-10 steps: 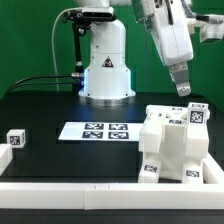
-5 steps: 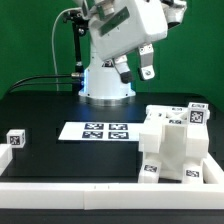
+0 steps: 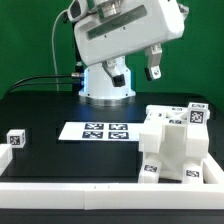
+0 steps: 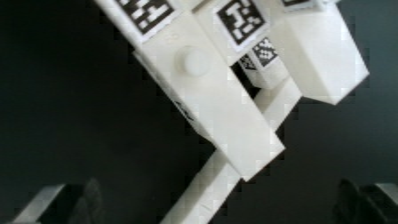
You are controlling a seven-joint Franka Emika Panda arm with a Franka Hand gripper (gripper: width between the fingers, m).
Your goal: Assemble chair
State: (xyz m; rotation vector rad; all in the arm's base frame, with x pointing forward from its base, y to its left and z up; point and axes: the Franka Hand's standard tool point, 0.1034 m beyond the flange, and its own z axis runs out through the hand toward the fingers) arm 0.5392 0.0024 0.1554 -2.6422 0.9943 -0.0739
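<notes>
Starting at the exterior view's left, I am seeing one small loose white piece (image 3: 15,139) with a black-and-white tag sitting alone on the black counter (image 3: 45,112), right by the end of the white border rail. I am judging that this part is not yet joined to the chair, so at least one fitting step is left; what kind of part it is I cannot tell at this size.

Moving toward the middle, the marker board (image 3: 100,131) is lying flat on the counter in front of the arm's base, carrying only its tags.

Further to the exterior view's right, the chair (image 3: 176,146) is standing as one chunky white block of joined pieces, tagged on several faces, set close against the white border rail (image 3: 70,188) near the counter's front corner. Most of the build is looking done to me: panels and blocky legs are stacked into a single structure. In the wrist view I am looking down on long white parts of it (image 4: 214,100), overlapping each other with tags at one end, though I cannot tell how firmly they are seated.

Above the counter, the arm is hanging high with the fingers (image 3: 135,70) pointing downward, clear of every part. They are spread wide apart and are gripping nothing and touching nothing. The wrist view agrees: the two dark fingertips (image 4: 50,205) are showing at opposite edges of the picture with bare counter and the white parts far below between them.
</notes>
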